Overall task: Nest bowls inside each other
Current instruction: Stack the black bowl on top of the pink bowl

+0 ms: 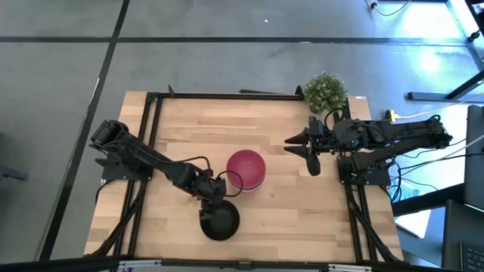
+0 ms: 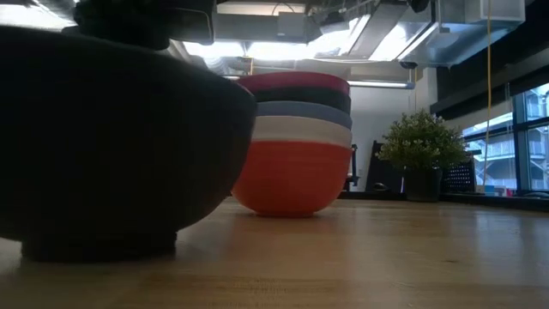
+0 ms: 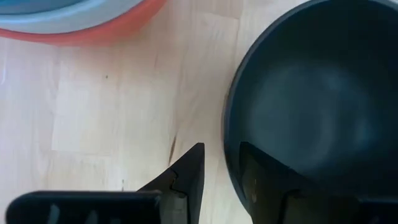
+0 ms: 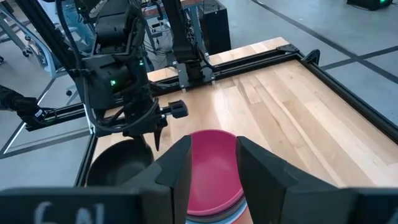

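My left pincer is over the far rim of the lone black bowl — fingers apart, straddling the rim: one finger outside on the worktop side, the other inside the bowl. They aren't clenched on it; there's a gap between the outer finger and the wall.

That black bowl sits upright on the worktop near the front edge, just beside the stack but apart from it.

Stack is at the worktop's middle: red bowl at the bottom, then white, light blue, the second black bowl, and the magenta-pink bowl on top — all nested and upright.

My right pincer waits at the right side of the worktop, off the surface, fingers partly open and holding nothing. Its wrist view looks over the magenta-pink bowl toward the left arm.

Small green potted plant stands at the far right corner, well apart from the bowls.
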Robot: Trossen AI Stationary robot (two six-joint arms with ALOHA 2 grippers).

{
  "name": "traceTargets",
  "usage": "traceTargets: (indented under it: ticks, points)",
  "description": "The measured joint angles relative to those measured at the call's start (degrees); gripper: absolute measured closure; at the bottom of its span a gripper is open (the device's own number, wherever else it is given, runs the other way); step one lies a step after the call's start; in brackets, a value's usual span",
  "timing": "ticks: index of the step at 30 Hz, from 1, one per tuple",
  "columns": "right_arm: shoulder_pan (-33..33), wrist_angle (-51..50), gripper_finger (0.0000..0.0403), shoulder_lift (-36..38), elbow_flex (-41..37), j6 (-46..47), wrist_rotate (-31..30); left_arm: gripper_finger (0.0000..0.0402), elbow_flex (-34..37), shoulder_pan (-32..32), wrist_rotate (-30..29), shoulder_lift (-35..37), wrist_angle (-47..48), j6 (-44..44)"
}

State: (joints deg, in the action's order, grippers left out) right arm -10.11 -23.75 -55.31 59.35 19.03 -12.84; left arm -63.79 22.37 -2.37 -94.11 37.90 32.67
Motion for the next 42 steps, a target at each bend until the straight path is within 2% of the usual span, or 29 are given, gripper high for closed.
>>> traceTargets:
  ticks: [25, 32, 36, 40, 42]
  points:
    - [0.02, -0.02, 0.0277, 0.0, 0.0, -0.02, -0.02, 0.0306, 0.0, -1.27, 0.55, -0.51, -0.58, -2.84]
    - [0.02, -0.11, 0.0277, -0.02, 0.0, -0.04, -0.04, 0.0307, -0.02, -1.42, 6.33, -5.56, -3.14, -2.83]
    - [0.04, -0.44, 0.0277, -0.02, 0.0, -0.02, -0.04, 0.033, 0.0, -1.42, 6.63, -7.94, -3.32, -1.9]
    - [0.04, -0.52, 0.0277, -0.02, 0.0, 0.0, -0.07, 0.0388, -0.04, -1.68, 7.74, -8.25, -4.88, -2.51]
    - [0.04, -0.5, 0.0277, -0.02, 0.0, 0.0, -0.07, 0.0391, -0.07, -2.1, 8.09, -8.22, -4.83, -2.78]
